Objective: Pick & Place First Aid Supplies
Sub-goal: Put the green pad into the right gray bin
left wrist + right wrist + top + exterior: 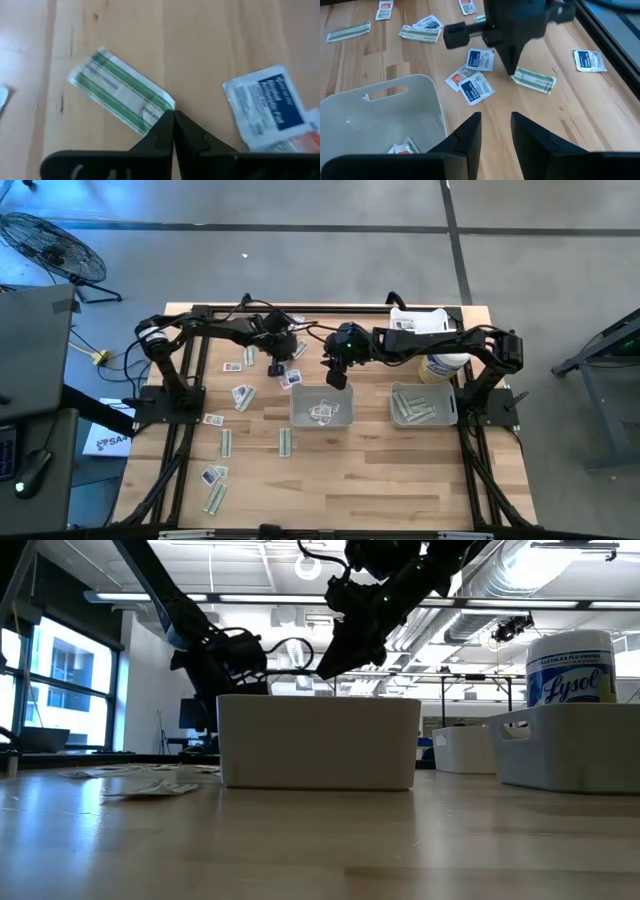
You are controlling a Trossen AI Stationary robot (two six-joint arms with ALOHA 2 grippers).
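First aid supplies lie scattered on the wooden table (330, 470): white squarish packets (477, 87) and green-striped strips (283, 442). My left gripper (173, 119) is down at the table and shut on one green strip (120, 92); the right wrist view shows it too (511, 70). My right gripper (496, 131) hangs open with nothing between its fingers, above the far rim of the middle grey tray (322, 408), which holds white packets. My left gripper pinches the near end of the green strip (162, 107) between its two fingertips, at one corner. The fingers slant down from above. The strip lies flat on the table and stretches away from the fingers.
A second grey tray (424, 404) at the right holds green strips. A white round-lidded bottle (445, 365) and a white bin (420, 320) stand behind it. White and blue packets (265, 102) lie close beside the held strip. More packets lie toward the table's left and near edges.
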